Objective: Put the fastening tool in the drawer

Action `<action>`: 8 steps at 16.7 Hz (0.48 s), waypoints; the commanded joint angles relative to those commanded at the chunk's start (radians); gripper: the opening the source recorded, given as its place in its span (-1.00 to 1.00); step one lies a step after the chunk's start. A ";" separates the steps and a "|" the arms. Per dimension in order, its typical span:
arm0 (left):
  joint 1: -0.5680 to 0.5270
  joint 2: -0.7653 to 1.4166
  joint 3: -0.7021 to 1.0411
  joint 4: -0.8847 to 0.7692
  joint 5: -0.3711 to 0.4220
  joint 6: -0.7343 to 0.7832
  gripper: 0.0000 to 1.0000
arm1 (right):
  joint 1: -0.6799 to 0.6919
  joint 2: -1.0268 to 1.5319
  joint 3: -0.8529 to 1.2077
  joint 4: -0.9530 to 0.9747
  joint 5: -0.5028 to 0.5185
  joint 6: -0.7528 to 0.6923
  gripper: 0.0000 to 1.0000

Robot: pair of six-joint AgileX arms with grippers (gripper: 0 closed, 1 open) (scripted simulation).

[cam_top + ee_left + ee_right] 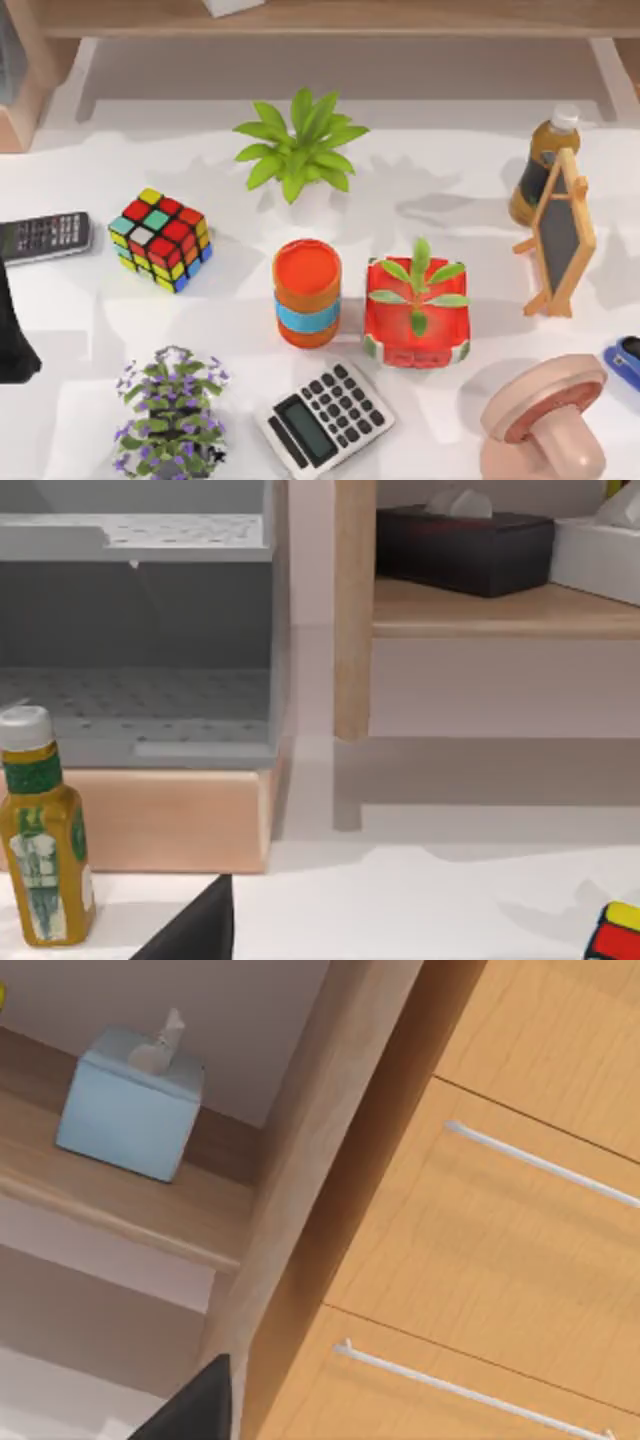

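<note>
Blue glossy stapler (625, 362), wooden drawer (480, 1250), metal handles.

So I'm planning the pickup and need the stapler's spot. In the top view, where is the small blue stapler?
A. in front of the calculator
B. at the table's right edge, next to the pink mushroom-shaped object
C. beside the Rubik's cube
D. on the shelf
B: the blue stapler lies at the table's far right edge, just right of the pink mushroom-shaped object, far from the Rubik's cube and the calculator.

Blue fastening tool (625, 361) at table's (80, 330) right edge
</note>
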 joint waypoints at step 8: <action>0.000 0.000 0.000 0.000 0.000 0.000 1.00 | -0.183 0.923 0.385 0.394 -0.165 -0.577 1.00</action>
